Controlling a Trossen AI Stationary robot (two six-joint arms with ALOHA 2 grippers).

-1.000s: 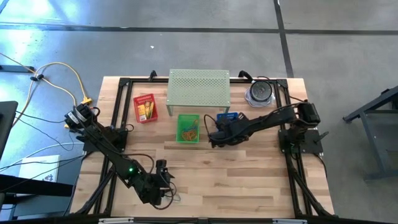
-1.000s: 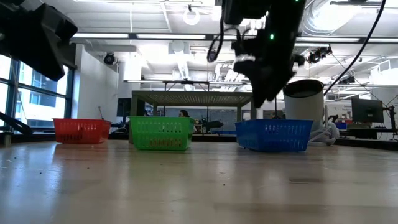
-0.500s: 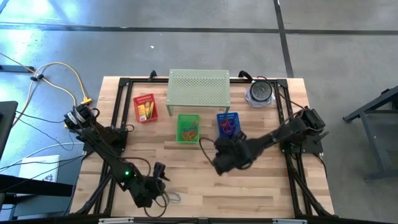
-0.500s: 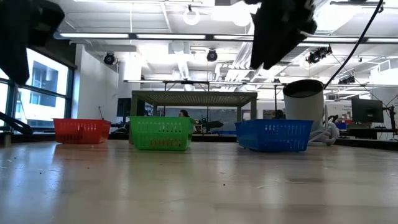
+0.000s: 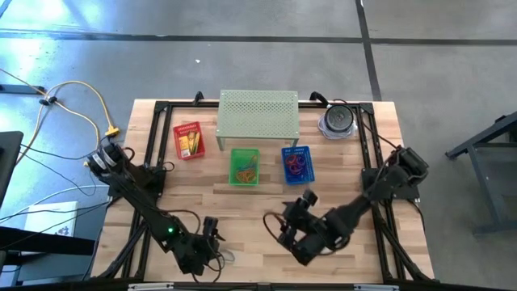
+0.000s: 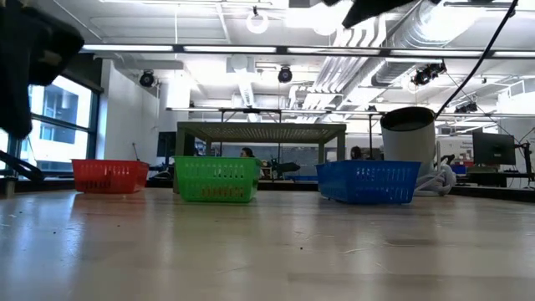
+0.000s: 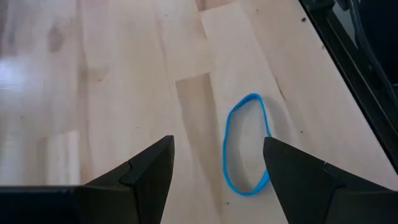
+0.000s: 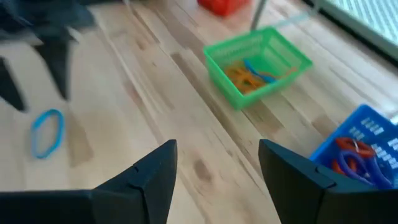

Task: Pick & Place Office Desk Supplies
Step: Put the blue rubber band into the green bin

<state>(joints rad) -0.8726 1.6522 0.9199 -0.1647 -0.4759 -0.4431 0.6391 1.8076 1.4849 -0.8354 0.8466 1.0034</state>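
A single blue loop (image 7: 245, 144) lies flat on the wooden table near its near edge, faint in the high view (image 5: 229, 257). My left gripper (image 7: 217, 180) hovers open just above it, at the table's near left (image 5: 212, 236); the loop lies ahead of the fingers, closer to one of them. My right gripper (image 8: 214, 168) is open and empty over the near middle of the table (image 5: 283, 228); its view shows the same blue loop (image 8: 46, 132) farther off. More loops lie in the green basket (image 5: 245, 166) and the blue basket (image 5: 296, 163); yellow-orange packets lie in the red basket (image 5: 188, 141).
The three mesh baskets stand in a row toward the far side, in front of the pale green perforated shelf (image 5: 258, 115). A grey round container (image 5: 338, 120) sits at the far right corner. A black frame (image 5: 153, 162) runs along the table's edges. Bare wood lies between baskets and grippers.
My right gripper has drawn back from over the blue basket toward the table's near edge, ending over the near middle. My left arm has stayed at the near left, by the blue loop. The loop has not moved.
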